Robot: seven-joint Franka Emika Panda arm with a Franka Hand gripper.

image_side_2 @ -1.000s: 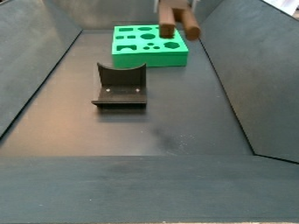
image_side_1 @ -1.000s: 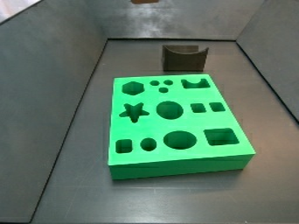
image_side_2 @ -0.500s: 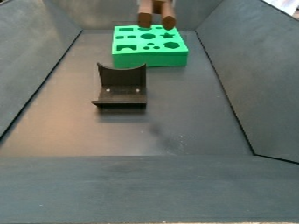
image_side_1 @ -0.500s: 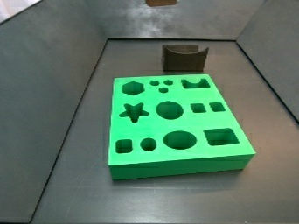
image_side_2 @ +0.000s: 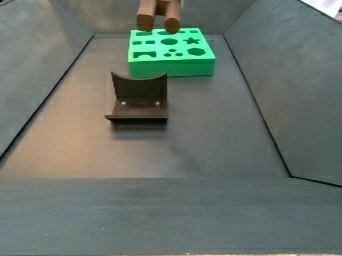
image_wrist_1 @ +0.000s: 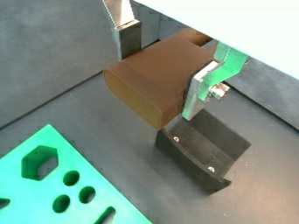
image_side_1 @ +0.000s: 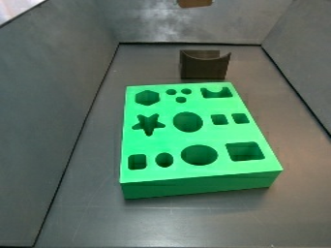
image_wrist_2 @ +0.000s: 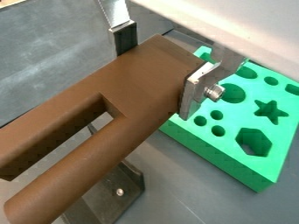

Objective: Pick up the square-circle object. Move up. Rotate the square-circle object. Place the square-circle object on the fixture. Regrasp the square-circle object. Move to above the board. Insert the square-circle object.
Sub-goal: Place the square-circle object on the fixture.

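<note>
My gripper [image_wrist_1: 163, 66] is shut on the square-circle object [image_wrist_1: 158, 79], a brown block whose two long prongs [image_wrist_2: 70, 162] show in a wrist view. The silver fingers [image_wrist_2: 197, 87] press its two sides. High up, the brown piece is cut off by the frame edge in both side views [image_side_2: 156, 12] [image_side_1: 195, 3], and the gripper itself does not show there. The dark fixture [image_side_2: 136, 97] stands on the floor, apart from the green board [image_side_2: 170, 50]. Both wrist views show the fixture [image_wrist_1: 205, 153] and the board [image_wrist_2: 251, 114] far beneath the held piece.
Sloping dark grey walls [image_side_2: 261, 90] close in the floor on every side. The board [image_side_1: 195, 136] carries star, hexagon, circle and square cutouts. The fixture [image_side_1: 203, 63] sits near the back wall in that side view.
The held brown piece has travelled sideways along the top edge in both side views. Its prongs still stick out roughly level. Board and fixture have not moved.
</note>
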